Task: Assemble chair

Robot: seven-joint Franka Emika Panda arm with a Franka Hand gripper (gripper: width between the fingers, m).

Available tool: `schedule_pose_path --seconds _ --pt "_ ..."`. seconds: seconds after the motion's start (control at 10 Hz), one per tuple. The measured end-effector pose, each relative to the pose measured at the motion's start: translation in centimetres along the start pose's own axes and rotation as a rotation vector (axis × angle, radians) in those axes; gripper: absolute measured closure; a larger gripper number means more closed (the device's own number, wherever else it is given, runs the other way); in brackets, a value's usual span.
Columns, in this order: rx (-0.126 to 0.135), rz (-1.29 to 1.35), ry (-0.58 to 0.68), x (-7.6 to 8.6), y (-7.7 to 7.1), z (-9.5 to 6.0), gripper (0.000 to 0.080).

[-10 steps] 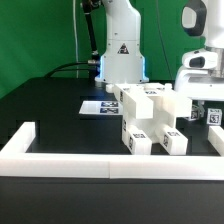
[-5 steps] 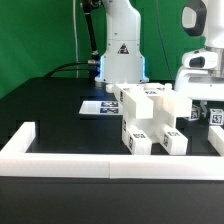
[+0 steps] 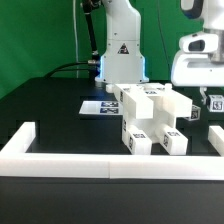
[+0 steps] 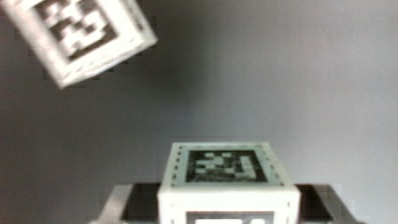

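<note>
White block (image 4: 222, 166) is pinched tight in my jaws, above the worktop (image 3: 55, 112) — the chair (image 3: 150, 118) lies just right of the exterior view's middle.

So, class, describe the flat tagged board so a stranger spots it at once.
Find the big white robot base at the back. Just in front lies the marker board, thin and flat, unlike the blocky chair parts beside it.

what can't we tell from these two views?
Gripper: exterior view, mostly cut off by the right edge.
Tagged block in its grip: wrist view, partly cropped; shape unclear.
Second tagged piece: wrist view, blurred and partly cropped.
Chair pieces: exterior view, far sides self-hidden.
</note>
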State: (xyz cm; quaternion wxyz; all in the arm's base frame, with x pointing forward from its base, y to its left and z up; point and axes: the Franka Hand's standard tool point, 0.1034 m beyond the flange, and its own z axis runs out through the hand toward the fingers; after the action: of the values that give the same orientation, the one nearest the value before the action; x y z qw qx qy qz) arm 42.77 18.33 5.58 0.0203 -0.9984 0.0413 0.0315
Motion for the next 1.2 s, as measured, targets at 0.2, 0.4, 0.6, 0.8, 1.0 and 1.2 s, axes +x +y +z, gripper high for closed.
schedule_pose_path --seconds 0.2,0.4,0.6,0.8,1.0,1.2 --pt "0.015 -0.020 -0.003 1.5 0.9 -2.7 0.0514" --pt "0.018 -0.010 0.003 2.2 1.2 -3.3 0.0512" --pt "0.016 -0.009 -0.001 2.1 1.2 -3.1 0.0512" --pt "0.001 -0.058 0.003 1.9 1.9 -2.7 0.0512" --pt "0.005 -0.140 -0.006 3.4 4.1 -4.6 0.0512" --pt "0.011 -0.156 -0.029 5.5 5.4 -6.5 0.0512"
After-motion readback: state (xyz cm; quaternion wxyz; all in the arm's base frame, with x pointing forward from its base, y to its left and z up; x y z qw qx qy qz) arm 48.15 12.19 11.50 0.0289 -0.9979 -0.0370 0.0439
